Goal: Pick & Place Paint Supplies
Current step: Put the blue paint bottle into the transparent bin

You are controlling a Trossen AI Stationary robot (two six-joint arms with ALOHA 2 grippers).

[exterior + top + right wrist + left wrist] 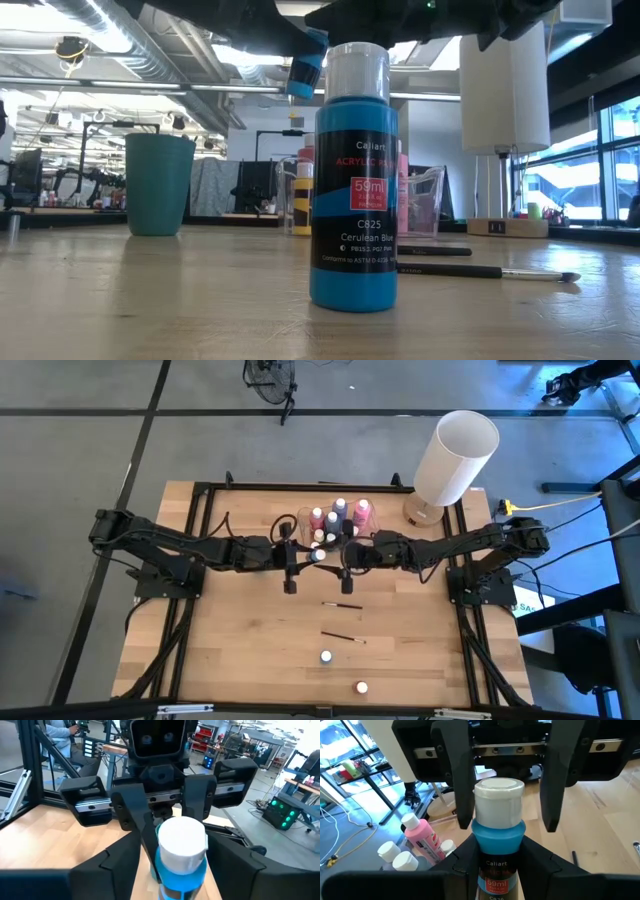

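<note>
Blue paint bottle [497,852] pinched mid-air by left gripper [497,862] at table centre, bottle cluster [340,518] at 12 o'clock; right gripper [175,865] spread around its cap; early release risks drop.

The left claw [498,857] grips a blue bottle [498,870] by its body, the white cap [498,797] standing up between the dark fingers [465,855]. Facing it, the right claw [507,795] has one finger [459,780] on each side of the cap, neither visibly touching it. Beside the blue bottle on the wooden bench [605,820] stands a tilted pink bottle [424,837] with a white cap, and three more white caps [395,856] show near it.
</note>
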